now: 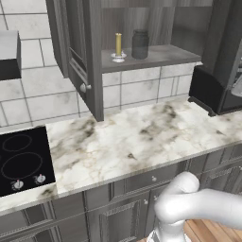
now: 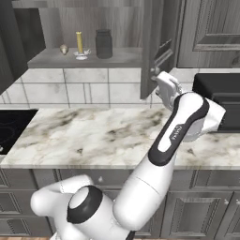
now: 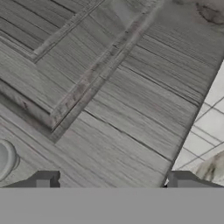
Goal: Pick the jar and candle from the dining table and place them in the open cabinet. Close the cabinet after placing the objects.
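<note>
The dark grey jar (image 1: 140,44) and the yellow candle (image 1: 118,45) in its small dish stand side by side on the lower shelf of the open cabinet (image 1: 151,57). From the other side the candle (image 2: 79,44) is left of the jar (image 2: 103,43). My gripper (image 3: 113,180) is open, with nothing between its fingertips (image 3: 46,179), and faces the wood-grain panel of the cabinet's right door (image 3: 109,96) at close range. A round knob (image 3: 4,157) shows at the left edge. In the right base view my hand (image 2: 163,85) is at that open door (image 2: 159,47). The dining table is out of view.
The cabinet's left door (image 1: 78,56) swings out over the marble counter (image 1: 142,137). A black cooktop (image 1: 21,158) lies at the counter's left end. A black appliance (image 1: 208,92) stands at the right, against the wall. Dark drawers (image 1: 142,182) run below the counter.
</note>
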{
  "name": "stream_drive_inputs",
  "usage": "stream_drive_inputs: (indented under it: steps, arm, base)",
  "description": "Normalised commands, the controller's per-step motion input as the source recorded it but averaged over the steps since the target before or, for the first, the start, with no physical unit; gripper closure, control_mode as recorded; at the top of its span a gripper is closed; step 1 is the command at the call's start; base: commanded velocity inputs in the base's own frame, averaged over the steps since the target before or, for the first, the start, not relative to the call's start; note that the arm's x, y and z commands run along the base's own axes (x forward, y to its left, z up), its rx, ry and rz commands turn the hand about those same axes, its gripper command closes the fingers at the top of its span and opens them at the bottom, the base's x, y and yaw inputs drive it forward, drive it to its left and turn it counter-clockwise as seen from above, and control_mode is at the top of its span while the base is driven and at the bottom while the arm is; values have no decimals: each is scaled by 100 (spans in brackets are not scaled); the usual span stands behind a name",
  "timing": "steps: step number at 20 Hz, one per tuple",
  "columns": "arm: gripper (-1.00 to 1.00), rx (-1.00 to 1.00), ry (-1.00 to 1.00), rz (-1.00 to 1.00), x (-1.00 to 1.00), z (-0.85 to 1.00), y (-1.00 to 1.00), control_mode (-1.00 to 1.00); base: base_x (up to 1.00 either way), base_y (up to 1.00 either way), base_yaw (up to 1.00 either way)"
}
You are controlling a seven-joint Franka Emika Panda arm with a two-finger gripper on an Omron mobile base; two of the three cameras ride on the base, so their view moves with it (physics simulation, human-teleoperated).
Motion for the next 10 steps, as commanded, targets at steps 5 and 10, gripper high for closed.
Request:
stream_drive_inputs:
  steps: [5,10]
  arm:
    - [-100,-22,-3,-8,9,0,75,-100]
    - [-100,-28,-2,-12,36,0,57,-100]
  base:
    - [0,0,0]
    - [0,0,0]
